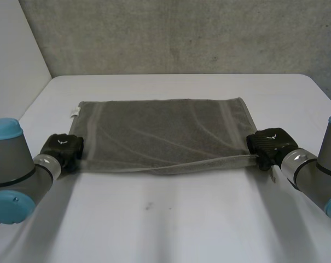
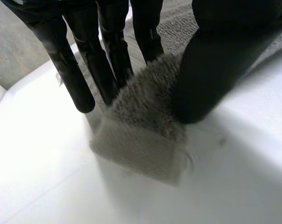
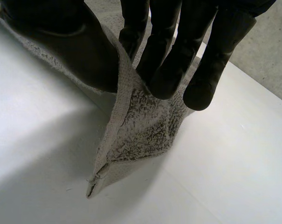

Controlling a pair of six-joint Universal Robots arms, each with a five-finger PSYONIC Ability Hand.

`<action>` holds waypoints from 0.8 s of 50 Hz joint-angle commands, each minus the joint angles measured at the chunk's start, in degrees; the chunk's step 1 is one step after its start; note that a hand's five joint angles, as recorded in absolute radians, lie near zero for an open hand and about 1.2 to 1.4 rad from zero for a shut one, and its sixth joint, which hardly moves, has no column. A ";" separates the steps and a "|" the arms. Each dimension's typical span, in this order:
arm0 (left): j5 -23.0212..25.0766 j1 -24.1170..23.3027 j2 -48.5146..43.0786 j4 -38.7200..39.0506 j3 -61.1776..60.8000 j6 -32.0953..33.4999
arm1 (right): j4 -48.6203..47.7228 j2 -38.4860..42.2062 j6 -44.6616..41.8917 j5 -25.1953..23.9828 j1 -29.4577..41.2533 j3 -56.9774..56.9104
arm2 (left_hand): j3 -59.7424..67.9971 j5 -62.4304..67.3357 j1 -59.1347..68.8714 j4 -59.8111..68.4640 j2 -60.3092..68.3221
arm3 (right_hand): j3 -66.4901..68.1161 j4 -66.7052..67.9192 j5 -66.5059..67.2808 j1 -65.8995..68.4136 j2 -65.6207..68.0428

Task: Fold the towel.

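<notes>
towel (image 1: 162, 134) lies flat on the tabletop (image 1: 170, 219), 0 folds so far. left hand (image 1: 64, 149) and right hand (image 1: 270, 143) each pinch a near corner, whole fold left to do.

No readable text; small white tag (image 1: 75, 113), perhaps care label, on towel (image 1: 165, 134) corner, illegible.

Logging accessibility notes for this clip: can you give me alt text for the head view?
A grey towel lies spread out on a white table, with the robot's left hand holding its near left corner and the right hand holding its near right corner. The near edge looks slightly lifted toward the right hand.
</notes>
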 commanded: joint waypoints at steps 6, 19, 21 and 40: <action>-0.03 -0.09 1.08 0.29 -0.93 -0.61 | -0.01 0.00 0.00 0.00 0.00 -0.05 | 22.33 22.98 22.44 22.75 22.28 | 3.64 2.92 2.73 3.24 4.16; -0.12 0.17 7.85 0.03 -5.33 -0.70 | 0.34 -0.79 0.79 0.53 -0.26 -0.31 | 22.33 22.98 22.44 22.75 22.28 | -12.51 -13.23 -13.41 -12.90 -11.98; -0.12 0.52 8.38 0.12 -5.68 -0.70 | 0.43 -0.71 0.97 0.70 -0.44 -0.40 | 22.33 22.98 22.44 22.75 22.28 | -18.61 -19.33 -19.52 -19.01 -18.09; -0.47 4.12 9.52 0.29 -5.33 -1.14 | 0.96 1.05 7.83 1.06 -4.22 0.39 | 22.33 22.98 22.44 22.75 22.28 | -45.75 -46.47 -46.66 -46.15 -45.23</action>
